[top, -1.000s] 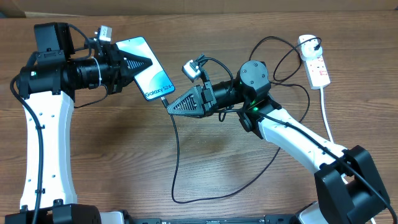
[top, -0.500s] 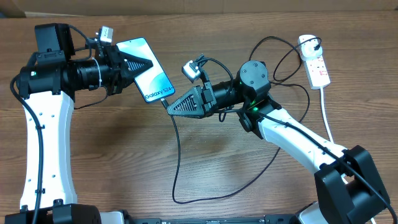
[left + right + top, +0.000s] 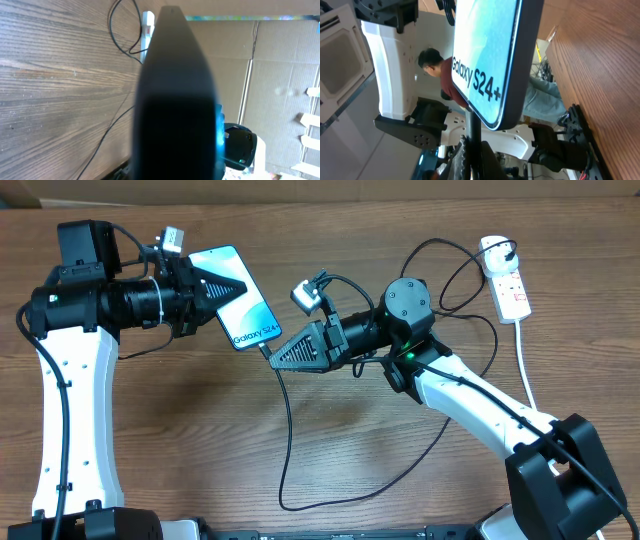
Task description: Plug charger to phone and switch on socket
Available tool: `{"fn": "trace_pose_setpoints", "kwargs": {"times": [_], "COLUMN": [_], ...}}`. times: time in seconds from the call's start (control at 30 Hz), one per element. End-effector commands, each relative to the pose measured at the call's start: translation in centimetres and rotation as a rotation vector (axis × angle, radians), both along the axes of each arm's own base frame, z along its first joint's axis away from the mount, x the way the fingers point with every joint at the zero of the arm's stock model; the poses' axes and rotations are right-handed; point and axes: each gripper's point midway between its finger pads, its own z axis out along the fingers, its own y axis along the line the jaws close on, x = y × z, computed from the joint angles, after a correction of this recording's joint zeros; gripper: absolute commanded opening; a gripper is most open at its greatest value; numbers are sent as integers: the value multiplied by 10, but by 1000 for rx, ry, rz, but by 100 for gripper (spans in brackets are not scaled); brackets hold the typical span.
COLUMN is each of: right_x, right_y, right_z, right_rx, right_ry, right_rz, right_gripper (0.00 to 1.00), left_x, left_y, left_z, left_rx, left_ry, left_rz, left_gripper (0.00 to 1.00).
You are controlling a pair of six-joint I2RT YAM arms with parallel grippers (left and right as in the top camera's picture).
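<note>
The phone [image 3: 240, 305], blue screen reading "Galaxy S24+", is held above the table by my left gripper [image 3: 238, 283], shut on its upper end. In the left wrist view the phone's dark edge [image 3: 175, 100] fills the middle. My right gripper [image 3: 272, 352] is shut on the charger's connector tip [image 3: 475, 127], which meets the phone's bottom edge [image 3: 492, 65]. The black cable [image 3: 285, 440] loops down over the table and back to the plug end in the white socket [image 3: 507, 288] at the far right. Whether the tip is fully seated cannot be told.
The socket's thick white cord [image 3: 524, 365] runs down the right side. Black cable loops [image 3: 450, 280] lie between my right arm and the socket. Cardboard [image 3: 20, 192] stands along the far edge. The socket also shows in the left wrist view [image 3: 147, 27].
The phone has shifted slightly down. My right gripper has stayed almost still with the connector tip.
</note>
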Motion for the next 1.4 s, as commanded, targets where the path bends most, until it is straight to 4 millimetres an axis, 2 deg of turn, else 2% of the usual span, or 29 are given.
{"fn": "trace_pose_setpoints", "kwargs": {"times": [0.0, 1.37], "right_x": [4, 22], "right_y": [0, 5], "right_z": [11, 14], "right_rx": [17, 24], "right_ry": [-12, 43], "right_rz": [-36, -142], "right_gripper": [4, 4], "left_x": [-8, -15], "left_y": [-8, -11], "left_z": [14, 16], "left_rx": [-54, -80], "left_ry": [-50, -40], "left_rz": [-57, -82], "left_gripper": [4, 4]}}
